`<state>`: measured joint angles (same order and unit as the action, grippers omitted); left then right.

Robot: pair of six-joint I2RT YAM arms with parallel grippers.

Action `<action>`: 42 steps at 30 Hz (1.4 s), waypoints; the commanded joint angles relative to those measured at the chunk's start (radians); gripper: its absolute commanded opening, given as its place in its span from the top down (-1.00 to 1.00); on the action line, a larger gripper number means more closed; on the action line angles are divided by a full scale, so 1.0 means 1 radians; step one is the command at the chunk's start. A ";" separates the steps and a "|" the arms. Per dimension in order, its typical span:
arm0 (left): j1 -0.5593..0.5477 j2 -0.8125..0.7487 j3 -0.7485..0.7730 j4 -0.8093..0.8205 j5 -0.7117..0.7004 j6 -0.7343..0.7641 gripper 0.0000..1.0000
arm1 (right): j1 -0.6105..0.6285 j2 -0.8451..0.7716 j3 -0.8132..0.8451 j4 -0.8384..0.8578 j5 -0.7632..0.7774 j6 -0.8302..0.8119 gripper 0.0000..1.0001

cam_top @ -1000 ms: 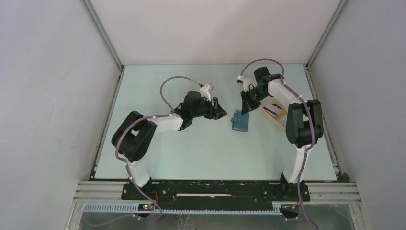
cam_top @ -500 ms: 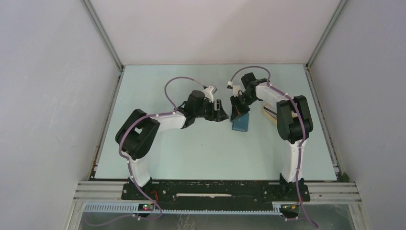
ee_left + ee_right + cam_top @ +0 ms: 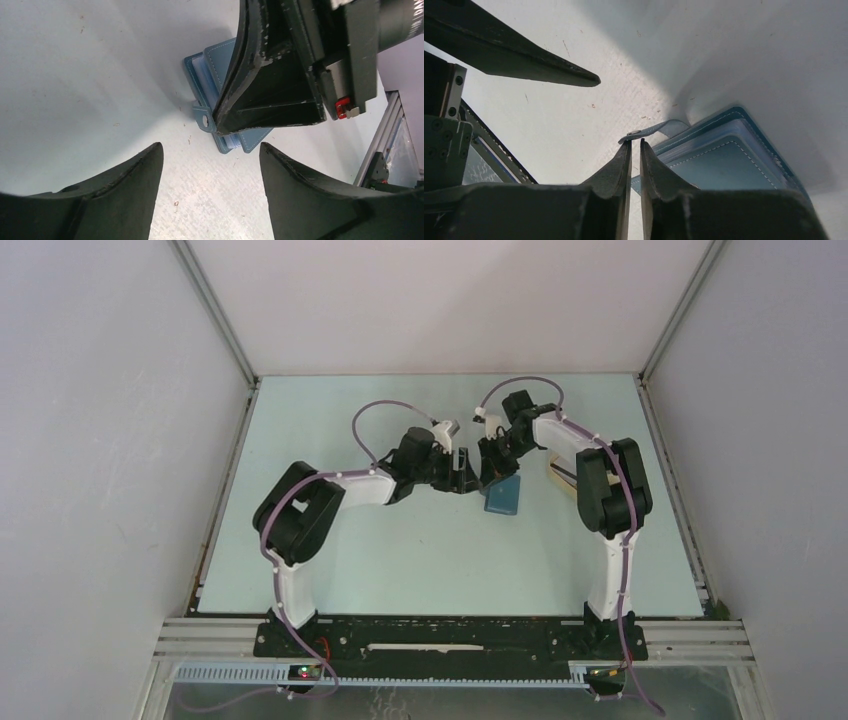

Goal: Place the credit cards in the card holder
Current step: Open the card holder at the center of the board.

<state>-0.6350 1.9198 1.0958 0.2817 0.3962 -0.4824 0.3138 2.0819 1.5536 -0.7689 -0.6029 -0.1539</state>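
Currently, blue card holder (image 3: 503, 498) lying at table (image 3: 400, 560) centre, snap tab (image 3: 651, 130) sticking out left, right gripper (image 3: 634, 144) tips at that tab, barely parted, nothing visible between them, left gripper (image 3: 210, 147) just left, fingers spread wide, holding nothing.

The top camera looks down from above and behind the arm bases, taking in the whole bench (image 3: 400, 570). Each wrist camera sits close above the bench, looking along its own tool. The left tool (image 3: 211, 147) faces the right tool (image 3: 216, 124). All three views share the blue wallet (image 3: 503, 498).
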 commanded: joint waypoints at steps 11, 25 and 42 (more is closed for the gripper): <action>-0.012 0.085 0.123 0.027 -0.040 -0.070 -0.28 | -0.019 -0.006 0.048 -0.004 0.058 -0.026 0.81; -0.017 0.126 0.172 0.009 -0.034 -0.077 -0.26 | -0.022 -0.003 0.029 0.045 0.043 -0.005 0.80; -0.030 0.151 0.220 -0.073 -0.078 -0.044 0.00 | -0.028 0.017 0.025 0.064 -0.025 0.026 0.80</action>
<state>-0.6590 2.0529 1.2491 0.2237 0.3416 -0.5434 0.2901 2.1010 1.5642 -0.7181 -0.5995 -0.1463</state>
